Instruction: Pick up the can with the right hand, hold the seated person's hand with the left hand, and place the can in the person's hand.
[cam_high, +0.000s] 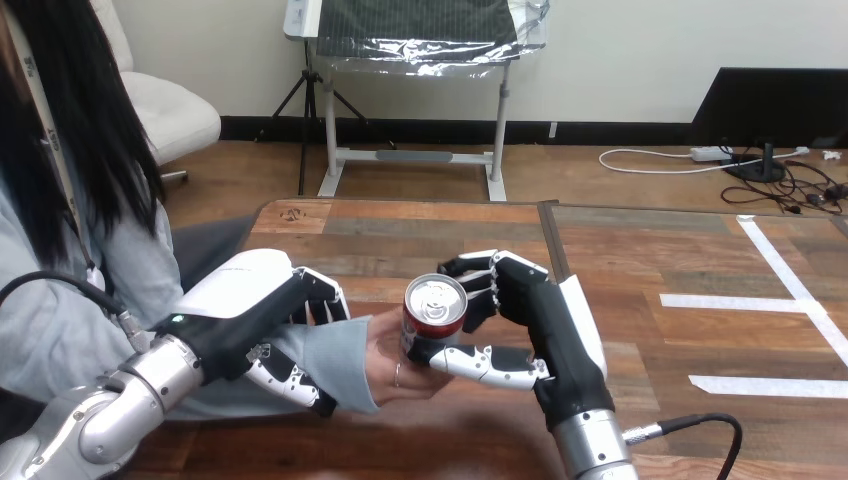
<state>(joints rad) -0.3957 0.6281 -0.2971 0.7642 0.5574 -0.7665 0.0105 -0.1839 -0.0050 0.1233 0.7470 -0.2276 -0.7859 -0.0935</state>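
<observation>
A red can (432, 318) with a silver top is held upright above the middle of the table. My right hand (540, 320) is curled round it, fingers behind it and thumb across its front base. The person's hand (392, 362) reaches in from the left, palm sideways, gripping the can round its side. My left hand (265, 325) is wrapped round the person's wrist over the pale blue sleeve (335, 360), fingers above and thumb below.
The wooden table (420, 230) stretches ahead, with a seam down its middle. Strips of white tape (790, 290) mark the table's right part. The person sits close at the table's left edge.
</observation>
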